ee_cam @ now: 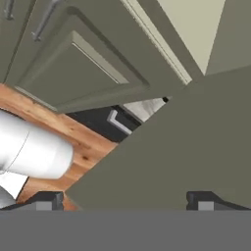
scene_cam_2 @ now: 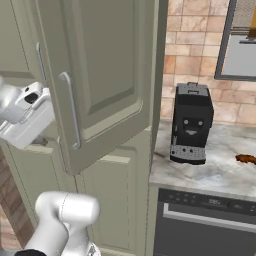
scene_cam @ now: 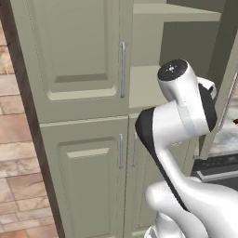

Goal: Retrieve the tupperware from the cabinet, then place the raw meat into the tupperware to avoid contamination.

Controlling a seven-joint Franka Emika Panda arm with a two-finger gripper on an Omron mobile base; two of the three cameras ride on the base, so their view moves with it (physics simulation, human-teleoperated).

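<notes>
**Robot arm reached into open kitchen cabinet**

The robot's hand stood wide, its two dark fingertips far apart at the bottom of the hand view, with nothing between them and nothing visibly touched. Ahead of it lay the sage-green cabinet, whose upper right door hung open.

The left base view showed the bare pale shelf inside the upper compartment, partly hidden by the white arm; no tupperware could be made out there. The right base view showed the swung-out door with its silver bar handle, and beyond it the marble desk carrying a black coffee machine. The raw meat lay on that desk, well right of the machine. Below the desk sat the dark dishwasher front. The hand view added wood flooring.
</notes>
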